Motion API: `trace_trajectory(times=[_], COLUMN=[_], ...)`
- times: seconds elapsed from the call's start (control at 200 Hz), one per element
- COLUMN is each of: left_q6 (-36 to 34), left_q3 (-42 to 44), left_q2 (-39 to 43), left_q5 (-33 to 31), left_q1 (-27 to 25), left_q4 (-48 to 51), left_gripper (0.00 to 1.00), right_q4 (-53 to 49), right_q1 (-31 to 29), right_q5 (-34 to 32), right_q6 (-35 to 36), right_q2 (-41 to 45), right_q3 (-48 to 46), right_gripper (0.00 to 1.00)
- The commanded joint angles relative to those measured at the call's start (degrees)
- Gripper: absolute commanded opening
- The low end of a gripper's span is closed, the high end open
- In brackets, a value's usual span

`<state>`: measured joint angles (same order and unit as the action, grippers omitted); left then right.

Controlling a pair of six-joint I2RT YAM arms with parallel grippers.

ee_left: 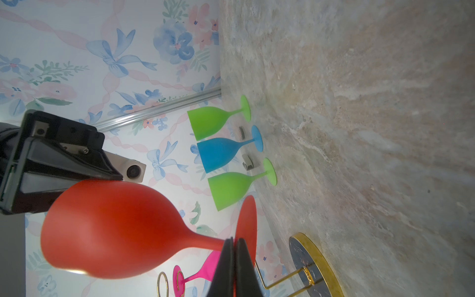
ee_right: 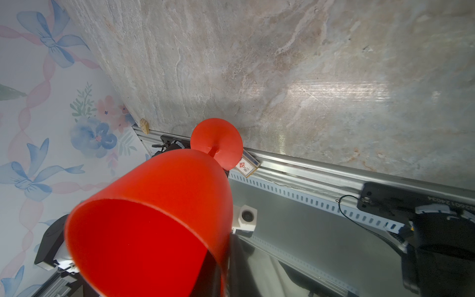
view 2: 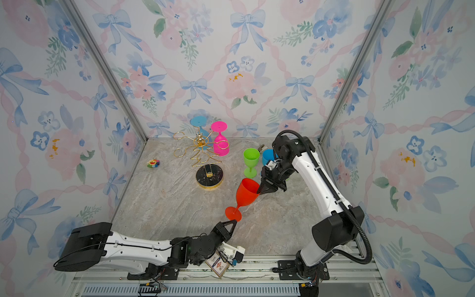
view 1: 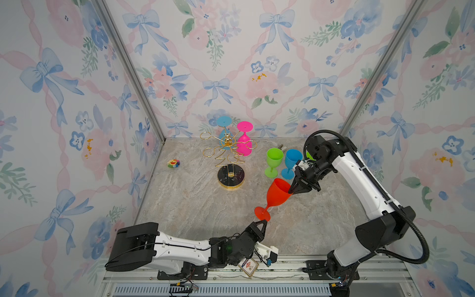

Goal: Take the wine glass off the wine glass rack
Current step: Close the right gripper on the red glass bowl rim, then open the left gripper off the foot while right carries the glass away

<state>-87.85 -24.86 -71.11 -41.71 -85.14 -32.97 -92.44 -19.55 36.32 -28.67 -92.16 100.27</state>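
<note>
Item: red wine glass (view 1: pixel 276 195), off the wine glass rack (view 1: pixel 230 177) and well apart from it, tilted in the air between both arms. Left gripper (view 1: pixel 263 222) was pinched tight on its foot; right gripper (view 1: pixel 291 191) was clamped over the bowl rim. Handling note: you did best to free the foot only once the rim grip looked secure, since a thin rim could slip or swing.

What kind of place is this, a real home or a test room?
Probably a robot test booth dressed like a home: floral wallpaper panels held between aluminium posts, a marble-look tabletop, and a robot arm mounted on a metal rail.
</note>
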Motion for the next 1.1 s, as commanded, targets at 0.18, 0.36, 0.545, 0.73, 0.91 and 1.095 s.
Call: trace_trajectory(times=[0.18, 0.36, 0.545, 0.73, 0.91, 1.095], left_q6=[-0.6, -0.4, 0.9, 6.5, 20.2, 36.1], left_q3=[0.1, 0.4, -0.2, -2.1, -7.8, -15.3], left_q2=[0.3, 1.2, 1.5, 2.5, 1.1, -1.2], left_q5=[0.6, 1.2, 1.4, -0.3, -3.8, -11.5], left_q1=[-0.4, -0.4, -0.4, -0.4, -0.4, -0.4], left_q4=[-2.2, -2.2, -2.2, -2.1, -2.0, -0.9], left_gripper=[0.10, 0.15, 0.32, 0.49, 0.83, 0.98], right_q4=[-2.1, -2.2, -2.2, -0.9, 0.3, 3.8], right_q1=[0.7, 1.0, 2.3, 4.5, 5.3, 5.5], right_q5=[1.9, 1.5, 0.0, -7.2, -17.4, -28.0], right_q6=[-0.1, 0.2, 0.6, -1.1, -4.1, -11.5], right_q2=[3.0, 3.1, 3.0, 3.1, 3.4, 4.9], right_q3=[-2.8, -2.9, -2.5, 1.6, 6.4, 5.8], right_gripper=[0.01, 0.00, 0.00, 0.00, 0.00, 0.00])
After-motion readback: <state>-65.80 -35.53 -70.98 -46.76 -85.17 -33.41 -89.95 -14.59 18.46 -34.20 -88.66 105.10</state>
